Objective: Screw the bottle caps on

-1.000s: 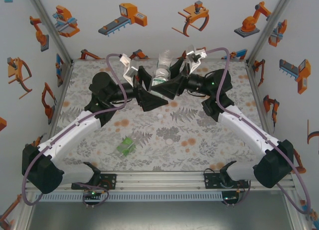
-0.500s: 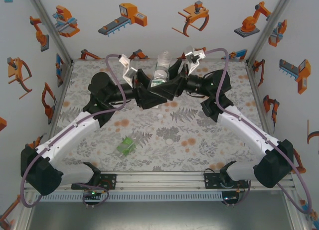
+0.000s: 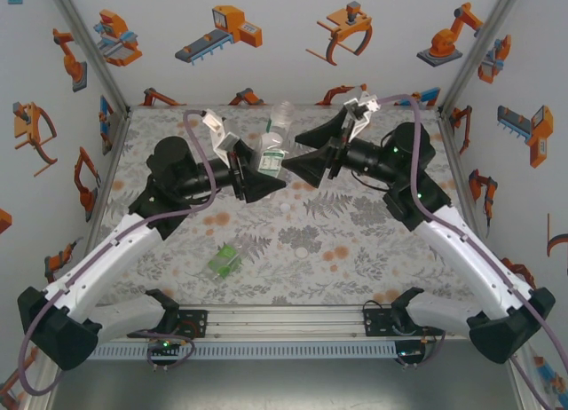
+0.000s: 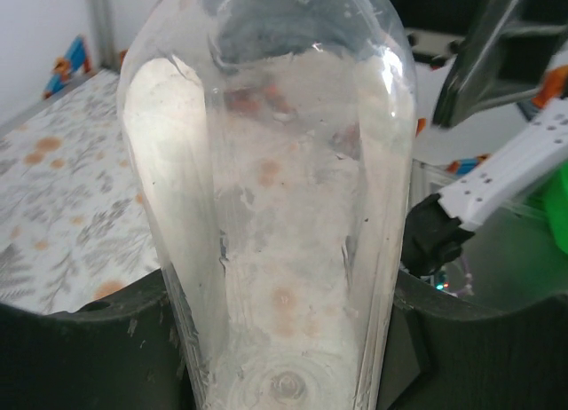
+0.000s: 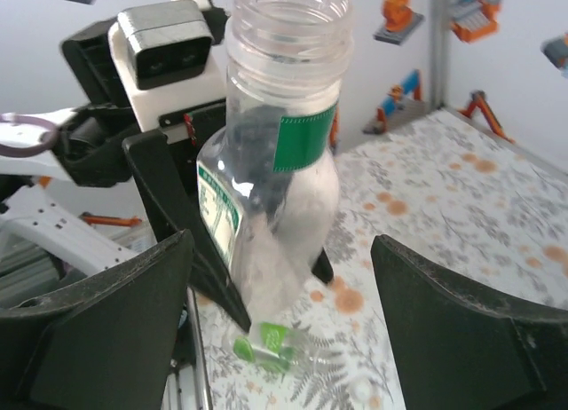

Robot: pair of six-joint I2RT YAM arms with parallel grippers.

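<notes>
I have the left tool (image 3: 264,169) clamped on a clear bottle (image 3: 272,154), neck up and uncapped at upper centre, the right tool (image 3: 308,153) spread empty just right of it, and the bottle caps (image 3: 284,208) below on the surface (image 3: 373,250).

A clear bottle (image 3: 272,153), uncapped, with a green-and-white label, is held roughly upright above the table (image 3: 373,241) in the left pincer (image 3: 265,167). A translucent green bottle (image 3: 224,261) lies on its side nearer the front. One white cap (image 3: 284,208) and a second cap (image 3: 303,250) lie loose mid-table, apart.
</notes>
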